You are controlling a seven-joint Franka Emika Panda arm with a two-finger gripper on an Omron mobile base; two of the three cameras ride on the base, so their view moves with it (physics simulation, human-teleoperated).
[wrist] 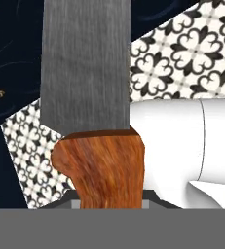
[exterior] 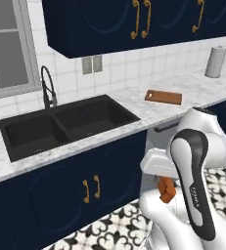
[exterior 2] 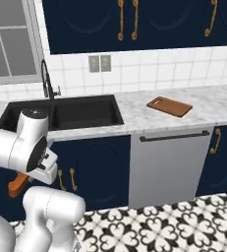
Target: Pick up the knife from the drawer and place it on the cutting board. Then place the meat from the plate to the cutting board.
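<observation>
We see the small knife w/ orange-brown wooden handle and grey steel blade (wrist: 92,97) held in the hand (wrist: 109,197), fingers closed on the handle; blade runs straight away from the hand cam, over patterned black-and-white floor tiles (wrist: 182,53). In base views the hand (exterior: 164,188) hangs low by the arm, in front of the navy cabinets, below worktop level, orange handle (exterior 2: 17,184) poking out. The flat reddish-brown wooden cutting board (exterior: 163,96) lies on the marble worktop (exterior 2: 134,110), right of the black double sink (exterior: 60,124) & well apart from the knife.
</observation>
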